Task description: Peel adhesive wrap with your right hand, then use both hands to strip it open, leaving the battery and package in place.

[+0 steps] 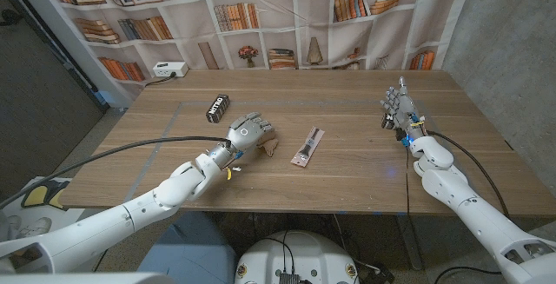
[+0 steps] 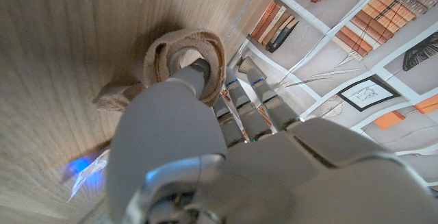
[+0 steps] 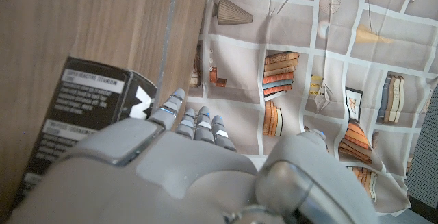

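On the wooden table [image 1: 347, 180] the left hand [image 1: 246, 136] sits near the middle, its back turned up and its fingers curled down over a small tan roll of adhesive wrap [image 1: 271, 148] that peeks out at its fingertips. The left wrist view shows the same roll [image 2: 186, 59] as a beige coil with a loose tail, lying on the wood with the thumb of the left hand [image 2: 205, 162] reaching into it, so the hand seems to be holding the wrap. Just beside it, toward the robot's right, a narrow pinkish package [image 1: 307, 147] lies flat on the table, apart from both hands. A small black box [image 1: 216, 107] with white lettering lies farther back, behind the left hand. The right hand [image 1: 398, 108] is well apart from all this, near the table's right edge, standing with its fingers reaching up and slightly apart, holding nothing. In the right wrist view the right hand [image 3: 185, 169] shows from behind, with a black box [image 3: 89, 114] with white print on the wood beyond it
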